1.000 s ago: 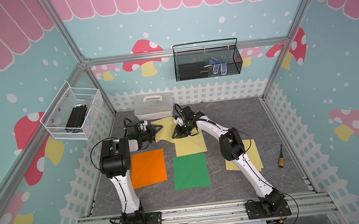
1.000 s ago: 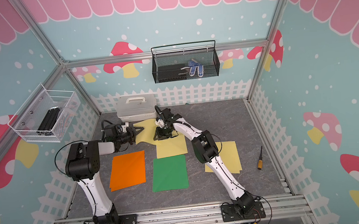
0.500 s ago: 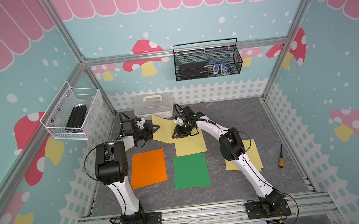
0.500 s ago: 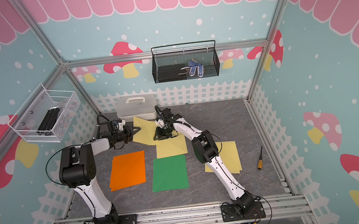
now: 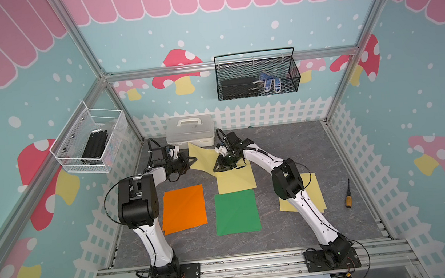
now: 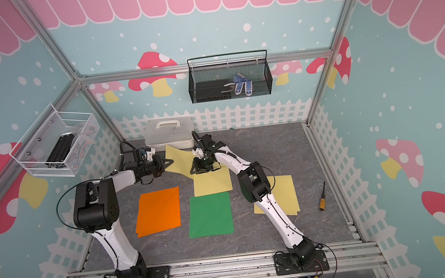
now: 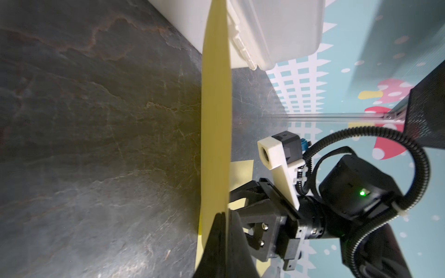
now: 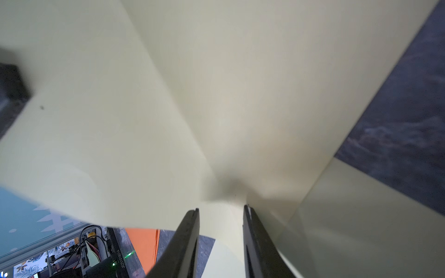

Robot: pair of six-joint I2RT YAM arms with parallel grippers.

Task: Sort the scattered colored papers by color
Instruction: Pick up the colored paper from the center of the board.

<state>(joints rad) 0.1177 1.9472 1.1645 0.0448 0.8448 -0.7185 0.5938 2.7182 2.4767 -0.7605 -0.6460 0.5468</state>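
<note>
Gray table (image 5: 286, 144), back by white lidded box (image 5: 190, 131): left pincer (image 5: 189, 160) shut on raised pale yellow sheet (image 5: 203, 155), right pincer (image 5: 222, 167) part-open at its far end, hold unclear; best lift slowly, unbuckled, toward yellow pile (image 5: 314, 192).

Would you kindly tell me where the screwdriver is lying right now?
In both top views, the screwdriver lies on the grey floor, right of the yellow paper stack.
</note>
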